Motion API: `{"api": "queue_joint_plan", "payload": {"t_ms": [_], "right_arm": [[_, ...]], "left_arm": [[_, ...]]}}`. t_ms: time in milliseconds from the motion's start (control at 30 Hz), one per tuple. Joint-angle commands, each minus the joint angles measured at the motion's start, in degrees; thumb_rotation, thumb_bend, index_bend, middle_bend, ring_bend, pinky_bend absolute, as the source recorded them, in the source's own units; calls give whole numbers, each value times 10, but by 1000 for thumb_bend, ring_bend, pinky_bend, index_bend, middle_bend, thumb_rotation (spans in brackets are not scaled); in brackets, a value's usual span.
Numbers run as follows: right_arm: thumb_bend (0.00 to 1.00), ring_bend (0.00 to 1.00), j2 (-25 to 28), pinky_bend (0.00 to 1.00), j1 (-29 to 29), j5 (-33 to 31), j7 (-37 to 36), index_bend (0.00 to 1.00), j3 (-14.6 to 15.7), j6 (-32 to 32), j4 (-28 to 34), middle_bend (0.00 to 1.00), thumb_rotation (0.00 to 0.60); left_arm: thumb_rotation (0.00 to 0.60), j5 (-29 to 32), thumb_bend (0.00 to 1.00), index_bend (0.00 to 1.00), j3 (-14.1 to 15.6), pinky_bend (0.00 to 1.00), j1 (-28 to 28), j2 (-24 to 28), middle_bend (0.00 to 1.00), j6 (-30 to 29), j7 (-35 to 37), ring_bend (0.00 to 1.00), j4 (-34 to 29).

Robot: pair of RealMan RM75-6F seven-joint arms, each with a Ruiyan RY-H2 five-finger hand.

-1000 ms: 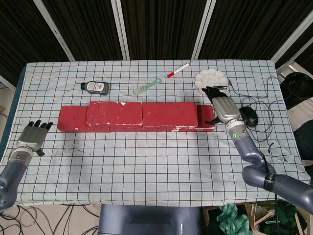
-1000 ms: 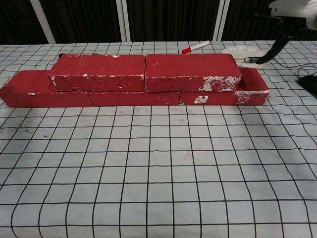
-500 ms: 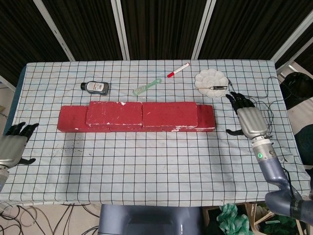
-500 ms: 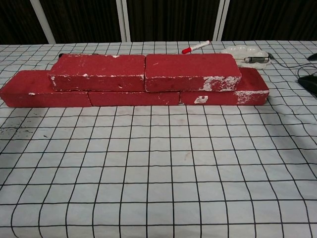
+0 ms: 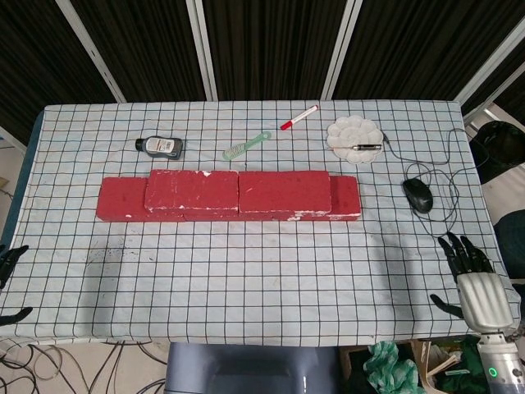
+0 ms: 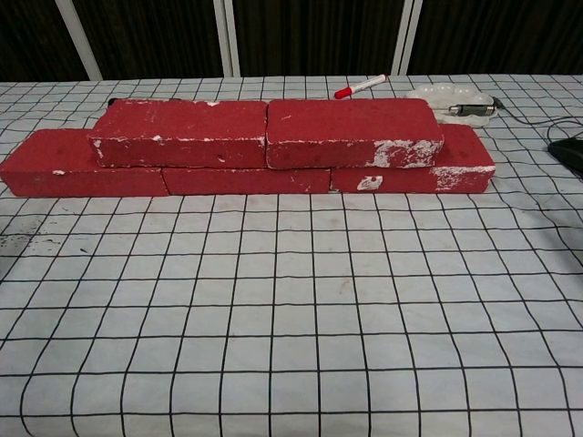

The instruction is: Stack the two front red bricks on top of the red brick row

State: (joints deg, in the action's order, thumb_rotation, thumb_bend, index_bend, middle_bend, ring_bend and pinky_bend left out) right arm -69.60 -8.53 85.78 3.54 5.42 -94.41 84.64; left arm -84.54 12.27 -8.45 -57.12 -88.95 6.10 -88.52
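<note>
Two rough red bricks (image 5: 238, 190) — rectangular, grainy, chipped white at the edges — lie end to end atop the longer red brick row (image 6: 246, 173), mid-surface. The surface (image 5: 262, 271) wears a white cloth gridded in black. At the near right corner the right robot hand (image 5: 474, 283) hangs with fingers spread, holding nothing. The left robot hand (image 5: 8, 261) barely shows at the near left edge — it is open and holding nothing.

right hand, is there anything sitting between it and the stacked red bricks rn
Nothing visible blocks it. The right hand hangs open at the table's near right corner, and only bare checked cloth lies between it and the two upper bricks on the brick row. The mouse and its cable sit off to the side, further back.
</note>
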Motion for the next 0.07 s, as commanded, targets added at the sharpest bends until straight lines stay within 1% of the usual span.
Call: {"api": "queue_joint_plan", "payload": {"t_ms": [33, 67], "right_arm": [[0, 0, -5, 141, 10, 14, 1, 0, 2, -9, -15, 11, 600], [0, 0, -6, 141, 12, 17, 0, 0, 0, -12, -17, 11, 600]], "left_arm": [[600, -10, 48, 86, -2, 27, 11, -9, 120, -5, 11, 0, 15], [600, -14, 48, 86, -3, 26, 12, -9, 120, -4, 11, 0, 19]]}}
